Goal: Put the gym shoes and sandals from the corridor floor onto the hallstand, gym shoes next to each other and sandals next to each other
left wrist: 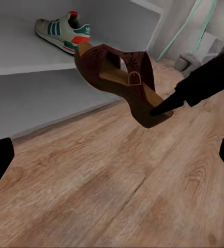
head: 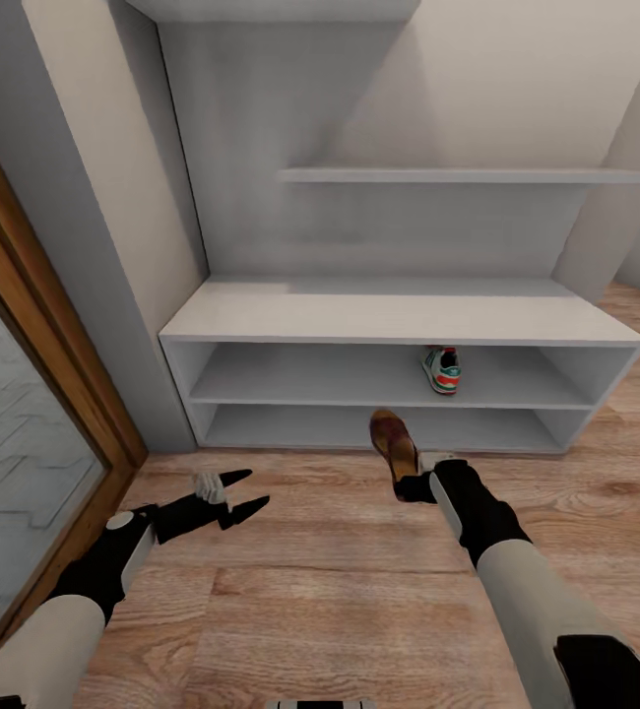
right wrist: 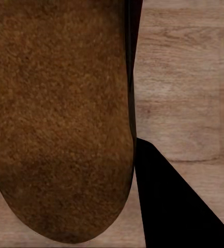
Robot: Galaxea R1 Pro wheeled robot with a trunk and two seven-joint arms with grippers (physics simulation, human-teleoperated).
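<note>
My right gripper (head: 411, 485) is shut on the heel of a brown sandal (head: 394, 443). It holds the sandal toe-forward above the corridor floor (head: 320, 581), just in front of the hallstand (head: 389, 317). In the left wrist view the sandal (left wrist: 123, 77) hangs tilted, with a right fingertip (left wrist: 166, 106) at its heel. Its brown sole (right wrist: 60, 119) lies against a black finger (right wrist: 168, 201) in the right wrist view. One gym shoe (head: 441, 370) (left wrist: 62, 32) stands on the hallstand's upper low shelf, right of centre. My left gripper (head: 246, 495) is open and empty above the floor to the left.
A wood-framed glass door (head: 34, 394) runs along the left, beside a grey wall panel (head: 94, 197). Wall shelves (head: 468, 175) sit above the bench top. The lower shelf (head: 359, 428) of the hallstand is bare, and wood flooring stretches between my arms.
</note>
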